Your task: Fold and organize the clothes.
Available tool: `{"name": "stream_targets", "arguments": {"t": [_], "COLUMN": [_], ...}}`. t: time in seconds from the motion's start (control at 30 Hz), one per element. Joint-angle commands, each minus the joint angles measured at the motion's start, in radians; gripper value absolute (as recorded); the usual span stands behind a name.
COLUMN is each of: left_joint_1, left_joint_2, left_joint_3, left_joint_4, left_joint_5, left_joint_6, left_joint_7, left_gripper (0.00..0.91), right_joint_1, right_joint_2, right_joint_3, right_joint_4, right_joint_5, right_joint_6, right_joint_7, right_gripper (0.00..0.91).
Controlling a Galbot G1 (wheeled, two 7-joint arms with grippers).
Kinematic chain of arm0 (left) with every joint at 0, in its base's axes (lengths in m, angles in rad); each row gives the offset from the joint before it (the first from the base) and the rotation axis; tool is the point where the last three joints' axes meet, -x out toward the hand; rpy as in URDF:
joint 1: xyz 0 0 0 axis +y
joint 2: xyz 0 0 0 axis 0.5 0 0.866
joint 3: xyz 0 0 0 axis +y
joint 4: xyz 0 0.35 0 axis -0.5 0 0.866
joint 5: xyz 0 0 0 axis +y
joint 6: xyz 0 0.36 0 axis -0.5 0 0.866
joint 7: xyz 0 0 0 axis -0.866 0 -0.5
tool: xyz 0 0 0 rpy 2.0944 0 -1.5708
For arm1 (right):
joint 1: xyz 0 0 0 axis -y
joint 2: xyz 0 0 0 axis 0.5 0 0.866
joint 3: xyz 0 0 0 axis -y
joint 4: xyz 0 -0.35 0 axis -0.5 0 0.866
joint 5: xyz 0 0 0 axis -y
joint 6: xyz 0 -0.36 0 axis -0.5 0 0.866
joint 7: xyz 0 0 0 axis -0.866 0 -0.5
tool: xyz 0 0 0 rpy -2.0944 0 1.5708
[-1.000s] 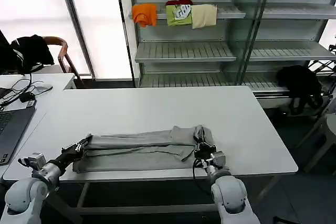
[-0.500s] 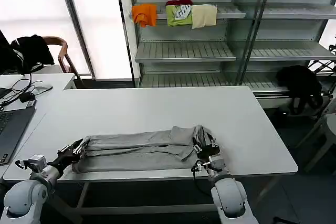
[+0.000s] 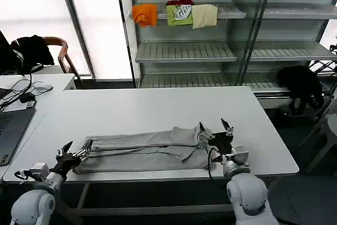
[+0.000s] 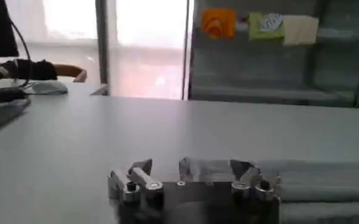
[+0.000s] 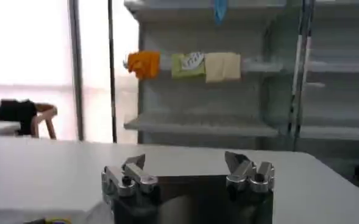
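Note:
A light grey shirt (image 3: 142, 151) lies folded into a long narrow strip near the front edge of the white table (image 3: 158, 106). My left gripper (image 3: 77, 149) is at the strip's left end, open, with nothing held. In the left wrist view the left gripper (image 4: 192, 167) has its jaws wide apart, and the grey cloth (image 4: 316, 182) lies just beyond one finger. My right gripper (image 3: 213, 126) stands open over the strip's right end, fingertips pointing up and clear of the cloth. In the right wrist view the right gripper (image 5: 185, 161) is open with nothing in it.
A laptop (image 3: 11, 127) and cables (image 3: 23, 94) are on the left side. Behind the table stands a shelf rack (image 3: 184, 51) holding folded orange, green and cream clothes (image 3: 179, 14). A chair with a black garment (image 3: 31, 51) is at back left, another black garment (image 3: 300, 84) at right.
Both grippers were shut on the shirt's ends and have now let go and opened. The right one moved right and up; the left drew back towards the front left.

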Motion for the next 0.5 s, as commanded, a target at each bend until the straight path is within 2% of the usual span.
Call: {"name": "stream_targets", "arguments": {"t": [0.03,0.17,0.23,0.27,0.4,0.43,0.47,0.5], "left_joint_1": [0.032,0.025,0.021,0.018,0.015,0.014,0.014,0.014], "left_joint_2": [-0.070,-0.076,-0.080,-0.082,-0.080,-0.080,-0.079,-0.079], "left_joint_3": [0.021,0.031,0.035,0.035,0.037,0.037,0.037,0.038], "left_joint_4": [-0.020,-0.018,-0.017,-0.016,-0.012,-0.012,-0.012,-0.013], "left_joint_5": [0.005,0.005,0.009,0.013,0.018,0.018,0.019,0.019], "left_joint_6": [-0.021,0.001,0.011,0.020,0.028,0.033,0.037,0.041], "left_joint_7": [-0.131,-0.127,-0.129,-0.129,-0.125,-0.122,-0.120,-0.117], "left_gripper": [0.907,0.907,0.806,0.725,0.574,0.464,0.302,0.232], "right_joint_1": [0.023,0.015,0.014,0.014,0.014,0.013,0.012,0.011], "right_joint_2": [-0.028,-0.022,-0.020,-0.019,-0.018,-0.017,-0.015,-0.012], "right_joint_3": [0.088,0.085,0.085,0.084,0.083,0.080,0.079,0.078], "right_joint_4": [0.069,0.064,0.059,0.058,0.056,0.053,0.052,0.051], "right_joint_5": [0.214,0.188,0.181,0.179,0.173,0.166,0.161,0.156], "right_joint_6": [-0.025,-0.026,-0.026,-0.026,-0.031,-0.032,-0.031,-0.031], "right_joint_7": [0.003,0.007,0.011,0.013,0.017,0.018,0.018,0.018], "right_gripper": [0.907,0.907,0.907,0.907,0.907,0.907,0.907,0.907]}}
